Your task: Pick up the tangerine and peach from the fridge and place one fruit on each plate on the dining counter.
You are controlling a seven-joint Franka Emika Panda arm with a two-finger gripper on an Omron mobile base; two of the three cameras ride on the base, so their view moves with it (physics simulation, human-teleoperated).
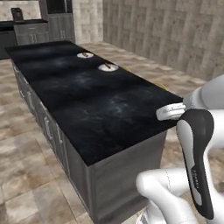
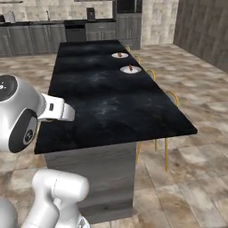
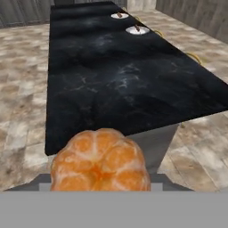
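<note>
**Tangerine in hand, plates far down the counter**

The tangerine (image 3: pixel 100 160) sits low and centre in the hand view, bright orange with its segments showing, right at the gripper (image 3: pixel 100 189); the gripper is clenched on it, though the fruit hides the fingertips themselves. The step in hand looks like the carry to a plate, so the grip should hold firm until the fruit is directly over a plate and low; a round fruit let go from any height would likely roll off the rim.

Both plates lie toward the upper right of the hand view, the nearer plate (image 3: pixel 137 30) and the far plate (image 3: pixel 120 15), well apart from the fruit. Each carries a small reddish-brown piece, so the tangerine wants setting on bare white beside it, not on top.

The counter (image 3: pixel 124 80) runs as a long glossy black slab from mid frame to the top, bare between the near end and the plates. In the left base view the plates (image 1: pixel 107 67) lie close to the right-hand edge of the slab, so a release there should favour the inboard side. Yellow-framed stools (image 2: pixel 167 133) stand under that same long edge in the right base view. Open tiled floor (image 2: pixel 196 178) lies at the near end and along both long sides, room for the base to drive nearer the plates.
</note>
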